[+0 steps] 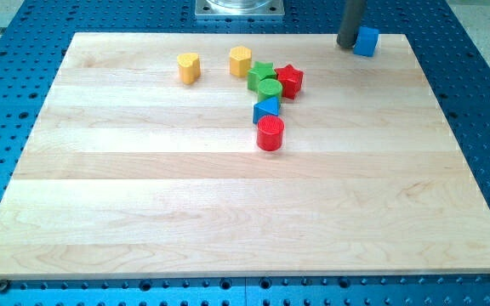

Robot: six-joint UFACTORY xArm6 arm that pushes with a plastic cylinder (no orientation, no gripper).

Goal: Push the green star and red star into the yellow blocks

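Pretty sure we're in a robotics lab here: our wooden table sits on a blue perforated metal bench, with a bolted metal mounting plate at the view's top.

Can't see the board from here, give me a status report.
My tip top right, beside blue cube. Green star and red star clustered, right of yellow blocks. Path clear.

One camera looks down at a slant from beyond the board's bottom edge, facing its top edge, taking in the whole board.
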